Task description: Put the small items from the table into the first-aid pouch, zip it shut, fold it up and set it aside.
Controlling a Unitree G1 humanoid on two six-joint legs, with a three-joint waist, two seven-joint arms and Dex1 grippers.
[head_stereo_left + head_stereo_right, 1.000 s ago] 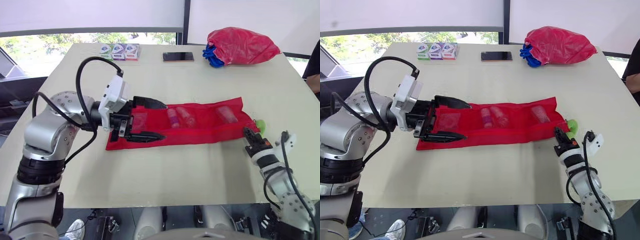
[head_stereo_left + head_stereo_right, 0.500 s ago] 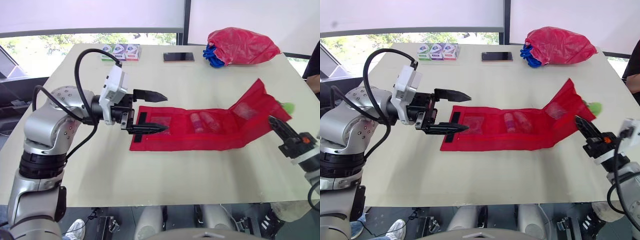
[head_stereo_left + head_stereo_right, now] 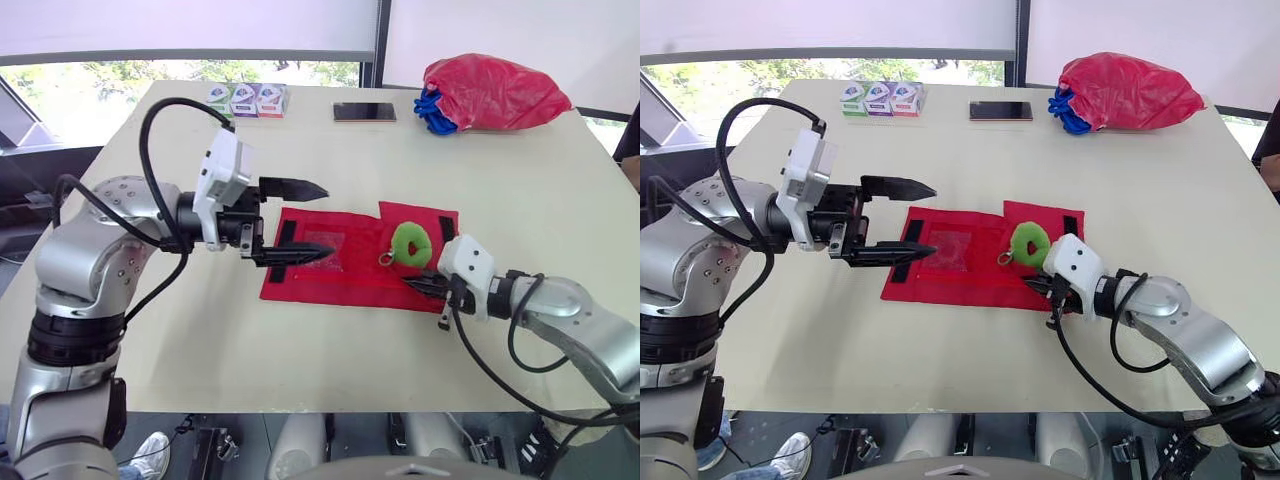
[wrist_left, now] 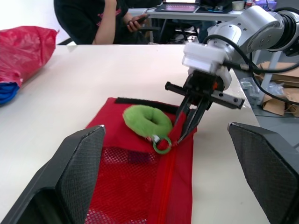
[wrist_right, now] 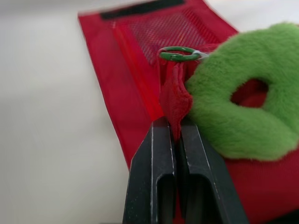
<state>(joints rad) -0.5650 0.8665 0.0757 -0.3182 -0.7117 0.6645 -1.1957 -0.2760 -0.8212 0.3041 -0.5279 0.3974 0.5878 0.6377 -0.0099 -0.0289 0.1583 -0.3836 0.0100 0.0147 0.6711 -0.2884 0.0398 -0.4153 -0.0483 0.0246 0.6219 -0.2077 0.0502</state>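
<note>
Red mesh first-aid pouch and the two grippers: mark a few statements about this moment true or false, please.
1. The right gripper is shut on fabric of the red mesh first-aid pouch. True.
2. The left gripper is shut on the pouch. False: it is open, at the pouch's left end.
3. The green fuzzy ring lies on top of the pouch. True.
4. The black phone lies on the pouch. False: it lies apart, at the far side of the beige table.
</note>
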